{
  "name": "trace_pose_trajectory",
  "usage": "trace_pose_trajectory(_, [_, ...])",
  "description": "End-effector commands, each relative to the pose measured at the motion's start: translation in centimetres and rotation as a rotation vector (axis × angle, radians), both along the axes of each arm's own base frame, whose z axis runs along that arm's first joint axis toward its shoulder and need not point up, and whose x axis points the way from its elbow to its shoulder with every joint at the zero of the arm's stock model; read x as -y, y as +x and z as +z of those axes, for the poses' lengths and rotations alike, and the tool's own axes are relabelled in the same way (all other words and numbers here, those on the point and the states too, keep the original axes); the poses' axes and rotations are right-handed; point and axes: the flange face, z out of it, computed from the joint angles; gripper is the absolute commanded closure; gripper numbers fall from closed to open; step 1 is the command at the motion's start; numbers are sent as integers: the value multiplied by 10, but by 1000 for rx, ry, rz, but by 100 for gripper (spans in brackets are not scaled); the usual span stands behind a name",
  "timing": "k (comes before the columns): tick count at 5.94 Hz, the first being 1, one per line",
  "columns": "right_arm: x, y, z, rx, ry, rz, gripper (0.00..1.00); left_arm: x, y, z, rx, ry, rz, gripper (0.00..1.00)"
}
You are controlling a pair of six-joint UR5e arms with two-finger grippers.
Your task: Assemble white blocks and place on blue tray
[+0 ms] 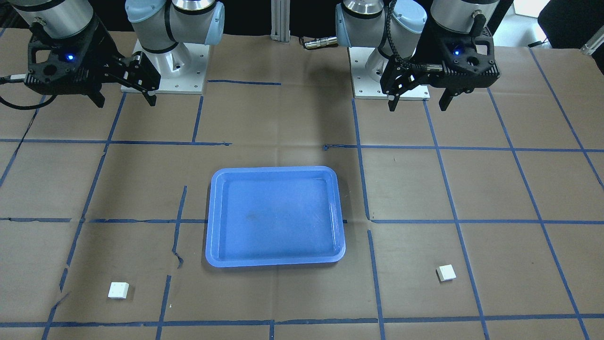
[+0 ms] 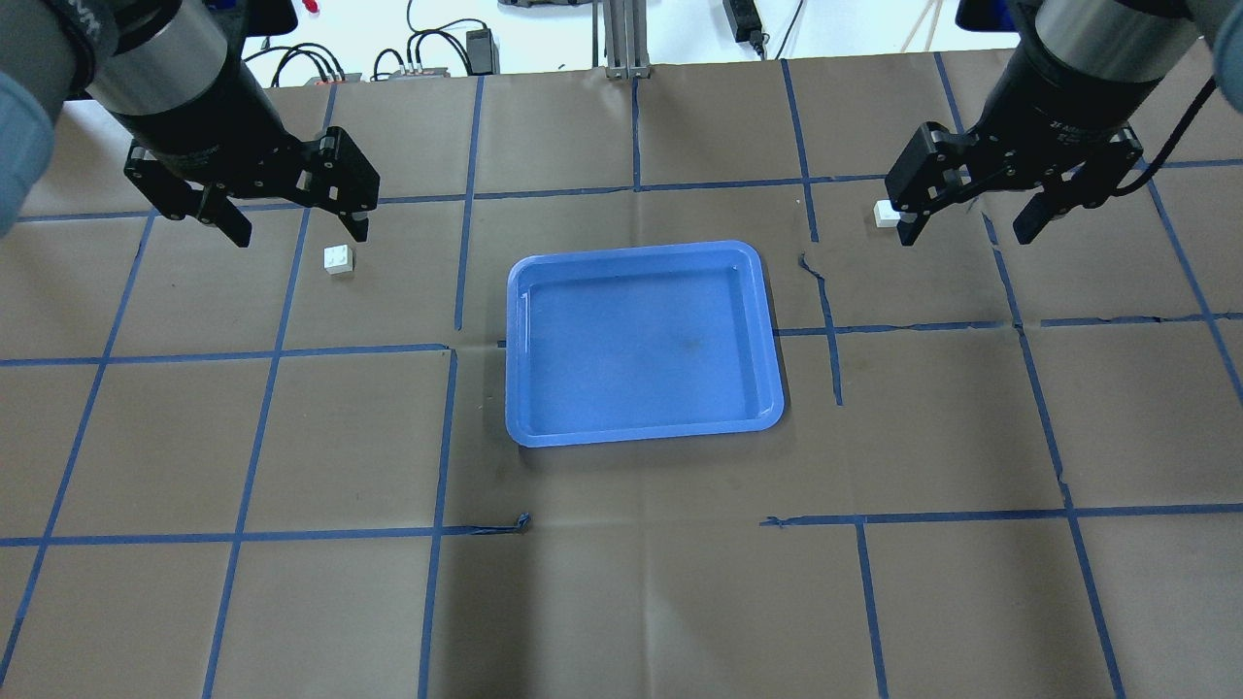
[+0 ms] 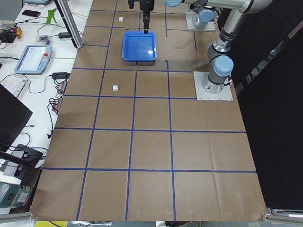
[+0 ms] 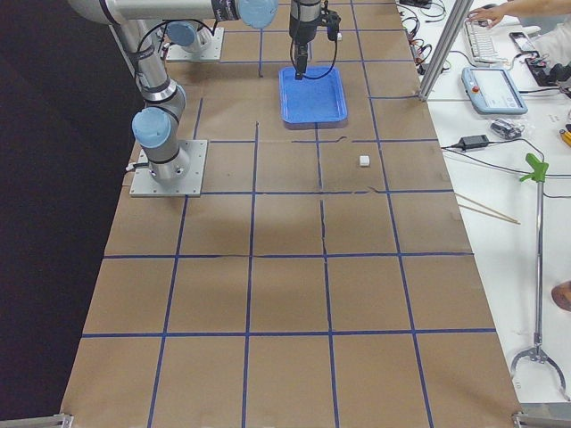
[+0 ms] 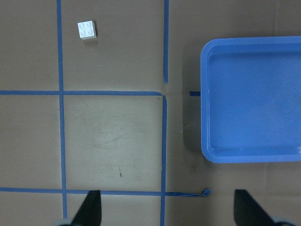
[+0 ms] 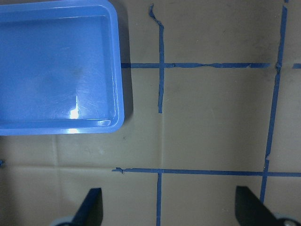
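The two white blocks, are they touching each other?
Apart. The front-facing view shows one white block lying on one side of the blue tray, the other white block on the opposite side.

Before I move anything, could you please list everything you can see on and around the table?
white blocks: 2, white, lying on the table, one on each side of the tray, apart and not joined
blue tray: 1, blue, middle of the table, nothing in it
table: 1, brown paper cover with a blue tape grid
bench: 1, white, along the table's far side, carrying cables and devices
left gripper: 1, black, open, raised above the table, holding nothing
right gripper: 1, black, open, raised above the table, holding nothing
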Motion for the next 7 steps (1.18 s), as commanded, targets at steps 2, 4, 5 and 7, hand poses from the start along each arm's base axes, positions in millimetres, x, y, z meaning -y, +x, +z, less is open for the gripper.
trace_pose_trajectory(2, [0,0,0,0,1,0,0,0,0,0,0,1,-2,1])
trace_pose_trajectory(4, [0,0,-1,-1,2,0,0,0,0,0,3,1,-12,1])
trace_pose_trajectory(5, [0,0,-1,-1,2,0,0,-2,1,0,3,-2,-17,1])
trace_pose_trajectory(7, [1,0,-2,1,-2,68,0,31,13,-45,22,42,-44,1])
